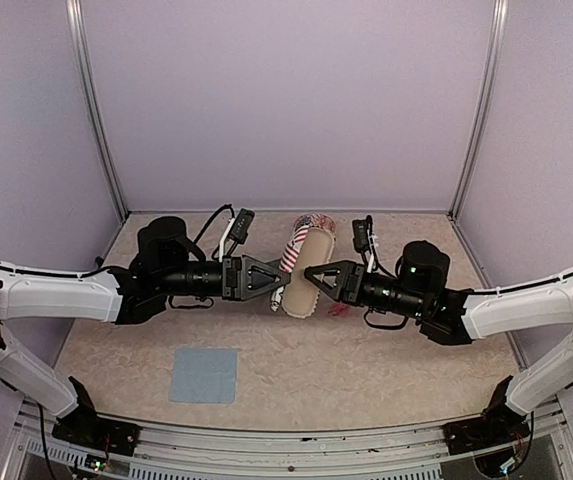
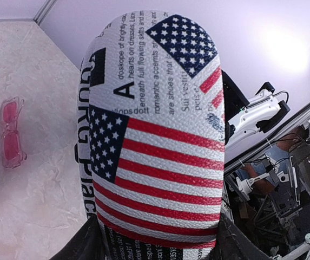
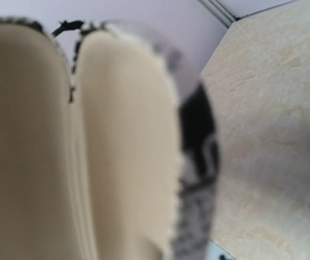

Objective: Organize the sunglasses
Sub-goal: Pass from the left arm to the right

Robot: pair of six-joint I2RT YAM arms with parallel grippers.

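Blue cloth (image 1: 204,375) nearest us, pink sunglasses (image 2: 11,132) lying on table (image 1: 386,370) near R gripper (image 1: 313,280), 1 flag-print case (image 1: 311,250) open mid-table, L gripper (image 1: 278,282) fingers pinching it, R fingers closing on it too.

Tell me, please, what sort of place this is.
Probably a robot lab test cell: plain lilac walls on metal posts enclose a table, with left arm and right arm mounted at its edge.
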